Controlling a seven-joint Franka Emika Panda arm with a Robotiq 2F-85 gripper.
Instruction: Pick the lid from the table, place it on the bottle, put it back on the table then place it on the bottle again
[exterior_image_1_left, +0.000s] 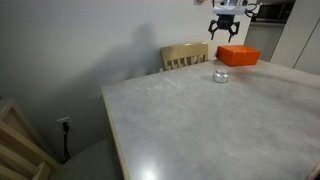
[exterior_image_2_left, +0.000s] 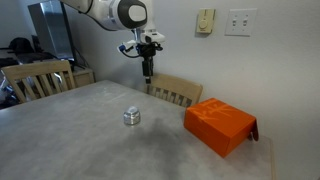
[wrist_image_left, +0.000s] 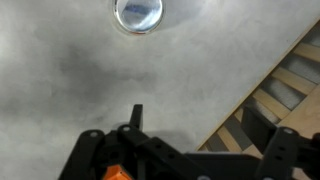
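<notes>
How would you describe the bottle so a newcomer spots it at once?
On the large pale grey table sits an orange box. Apart from it stands the bottle: small, squat, clear glass, silvery-topped, far smaller than the box.

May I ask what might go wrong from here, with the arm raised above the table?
The lid sits at the wrist view's top edge, not between the open jaws; a straight descent would likely miss it or tip the small bottle. The orange box stands near the bottle; a sideways swing might clip it.
</notes>
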